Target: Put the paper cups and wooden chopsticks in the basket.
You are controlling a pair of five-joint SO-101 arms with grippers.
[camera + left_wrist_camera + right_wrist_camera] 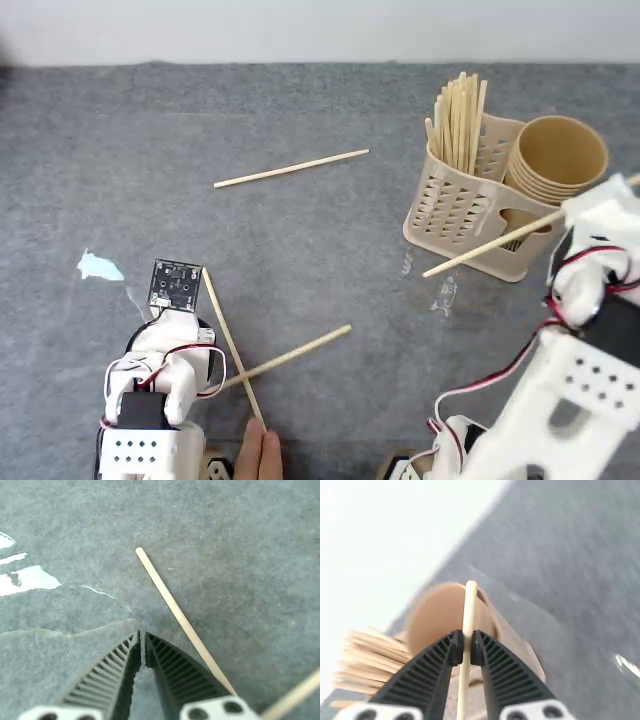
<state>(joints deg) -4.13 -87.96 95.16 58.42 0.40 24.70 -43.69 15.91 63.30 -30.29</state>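
Cups (pixel 558 150) in the basket (pixel 450 210), right claw (pixel 463 639)'s stick (pixel 468 605) beside it; crossed pair (pixel 233 348) by my left claw (pixel 142 650).

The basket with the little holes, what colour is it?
The basket is beige, a pale tan. The high view shows it best.

I read the table mat (pixel 300 120) as mottled grey. The basket (pixel 450 215), upper right, is beige with a slotted grid pattern. The paper cups (pixel 560 150) are tan-brown and the wooden chopsticks (pixel 458 110) pale yellow. The left arm (pixel 165 350) and right arm (pixel 580 380) are white, with red and black wires. The left gripper (pixel 142 636) and right gripper (pixel 466 636) are black and ribbed. A scrap (pixel 98 267), centre left, is light blue.
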